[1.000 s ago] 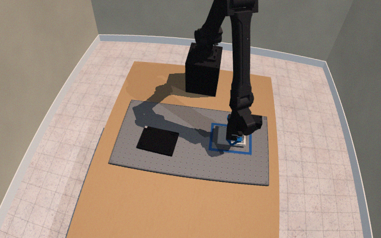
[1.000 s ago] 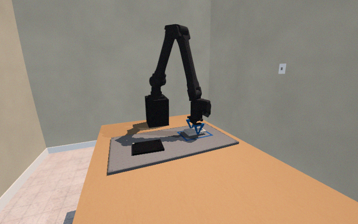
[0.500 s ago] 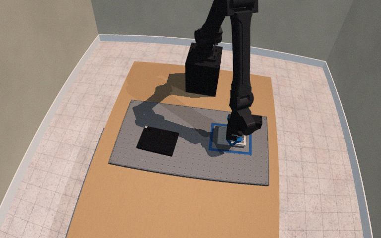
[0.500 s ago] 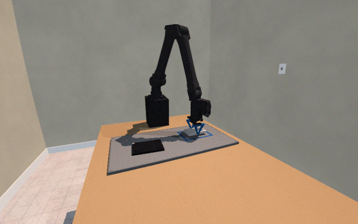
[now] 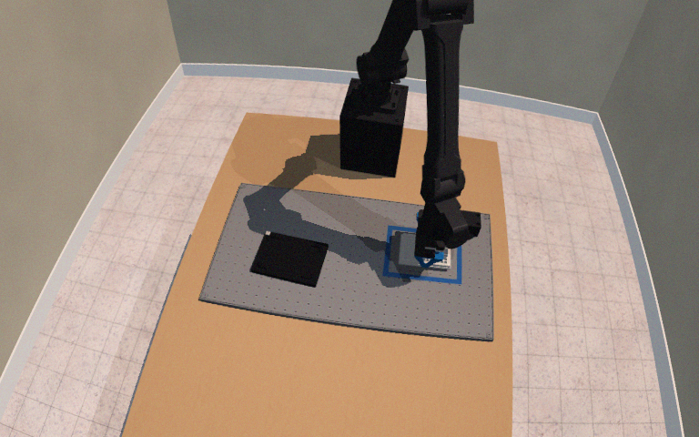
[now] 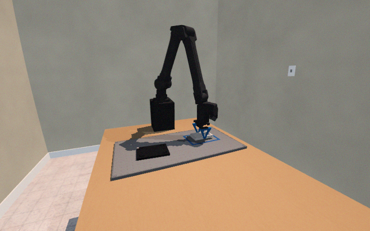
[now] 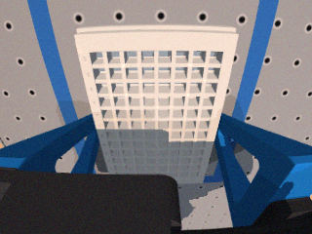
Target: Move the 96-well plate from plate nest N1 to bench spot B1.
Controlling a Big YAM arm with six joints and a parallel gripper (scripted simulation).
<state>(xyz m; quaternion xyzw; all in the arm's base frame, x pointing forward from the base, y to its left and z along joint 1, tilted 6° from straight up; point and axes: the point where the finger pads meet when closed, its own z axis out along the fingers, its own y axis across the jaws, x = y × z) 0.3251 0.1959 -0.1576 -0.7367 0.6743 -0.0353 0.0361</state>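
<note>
The white 96-well plate (image 7: 156,100) is right way up, and my gripper (image 7: 156,118) is shut on its long sides with the blue fingers. In the wrist view the plate lies inside the blue taped outline B1 (image 7: 46,58), its long sides running along the outline's long sides. In the top view the plate (image 5: 412,253) sits low within the outline, under the gripper (image 5: 430,255). In the exterior view the plate (image 6: 197,137) is at deck level; I cannot tell if it touches the deck. The black plate nest N1 (image 5: 289,258) stands empty at the deck's left.
The grey perforated deck (image 5: 350,268) lies on the tan bench. The arm's black base block (image 5: 371,128) stands behind the deck. The arm's shadow falls across the deck's middle.
</note>
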